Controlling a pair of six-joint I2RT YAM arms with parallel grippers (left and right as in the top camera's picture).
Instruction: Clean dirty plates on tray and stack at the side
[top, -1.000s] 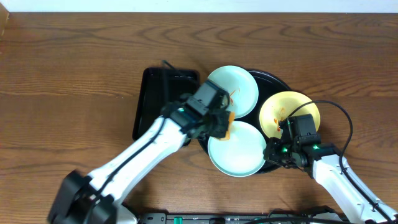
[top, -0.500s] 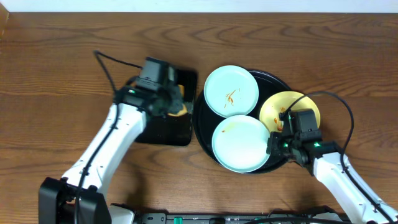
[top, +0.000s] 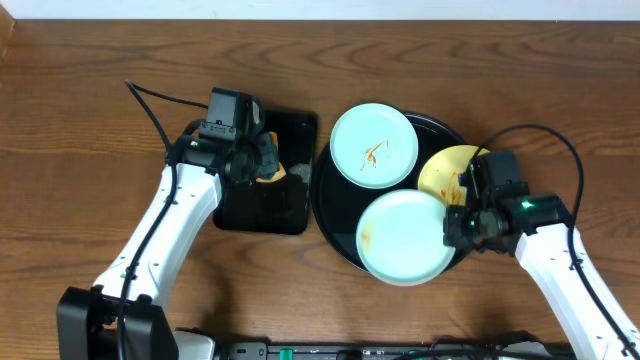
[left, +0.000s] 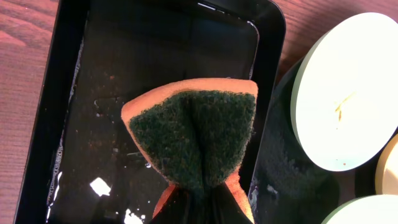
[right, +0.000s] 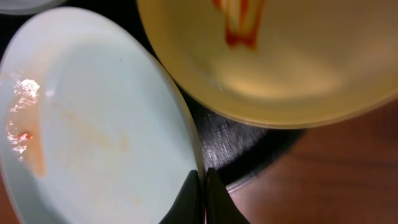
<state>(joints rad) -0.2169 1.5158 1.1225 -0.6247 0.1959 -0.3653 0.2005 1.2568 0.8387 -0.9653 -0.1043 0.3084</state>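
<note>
— What is the right arm doing?
— The right tool (top: 456, 226) is clamped on the right-hand rim of the lower mint plate (top: 402, 240). The wrist view shows both fingers pressed onto that thin edge.

— And where is that plate?
— Held up above the round black tray (top: 328, 210), with its near edge reaching past the tray's rim. A faint orange streak runs down its left side.

— The other plates?
— The upper mint plate (top: 373, 146) sits at the tray's far left, with thin orange-red smears in its middle. The yellow plate (top: 447, 170) lies at the right, partly under the right arm, and has a red smear too.

— And the left arm?
— The left tool (left: 198, 208) pinches a sponge (left: 200, 134), orange with a dark green scouring face, folded where it is squeezed. It hangs over the rectangular black tray (left: 155, 56), which looks wet and stands just left of the round tray on the wood-grain surface (top: 100, 100).
</note>
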